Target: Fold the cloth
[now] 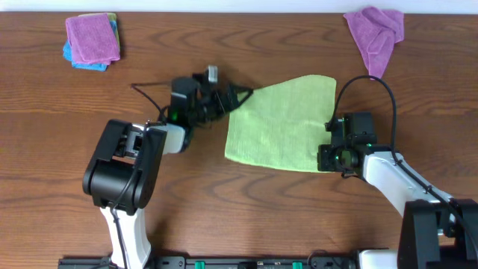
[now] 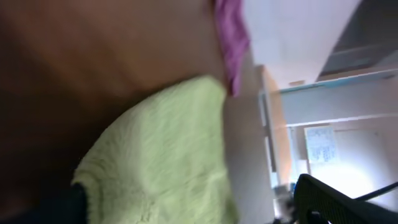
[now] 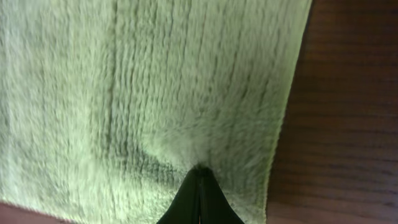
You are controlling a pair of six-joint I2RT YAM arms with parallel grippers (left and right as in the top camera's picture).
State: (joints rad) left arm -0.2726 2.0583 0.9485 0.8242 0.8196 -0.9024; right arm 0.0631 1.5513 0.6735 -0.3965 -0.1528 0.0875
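Note:
The lime-green cloth [image 1: 280, 119] lies mostly flat in the middle of the wooden table. Its upper-left corner is near my left gripper [image 1: 237, 99], which is wide open. The left wrist view is blurred; the cloth [image 2: 168, 149] fills the lower middle and the fingers show dark on either side. My right gripper [image 1: 327, 154] is at the cloth's lower-right corner. In the right wrist view its two fingers [image 3: 199, 173] are pressed together, pinching the cloth [image 3: 155, 81] near its right edge.
A purple cloth [image 1: 92, 37] lies on a blue cloth [image 1: 78, 61] at the back left. Another purple cloth [image 1: 377, 33] is at the back right, and it also shows in the left wrist view [image 2: 231, 37]. Bare wood [image 1: 224, 202] lies in front.

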